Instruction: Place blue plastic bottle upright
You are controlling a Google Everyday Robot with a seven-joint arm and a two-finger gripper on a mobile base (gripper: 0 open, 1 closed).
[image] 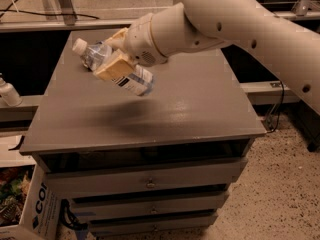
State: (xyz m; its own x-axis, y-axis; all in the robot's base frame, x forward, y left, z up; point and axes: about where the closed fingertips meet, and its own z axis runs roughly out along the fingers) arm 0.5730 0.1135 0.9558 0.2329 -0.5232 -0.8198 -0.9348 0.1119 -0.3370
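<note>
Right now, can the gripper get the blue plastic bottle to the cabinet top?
Probably yes: the gripper, shut on the tilted blue plastic bottle, hangs above the cabinet top with only shadow beneath.

One clear bottle [134, 79], one tool [106, 55] aloft

The grey, flat-topped metal drawer cabinet [200, 109] fills the middle, with its three stacked drawers [150, 184] under the top on the 6 o'clock face. The two-finger gripper [114, 54] hangs over the top's 10 o'clock part, on a white arm [240, 19] reaching in from 2 o'clock. Its fingers [115, 68] clasp the clear, blue-labelled plastic bottle [134, 80], which is tilted and apart from the top, cap toward 10 o'clock and base toward 4 o'clock. Off the cabinet at 9 o'clock, a small opaque white bottle [7, 94] stands on a lower ledge. A printed cardboard box [35, 216] sits at 7 o'clock, beside the drawers.
</note>
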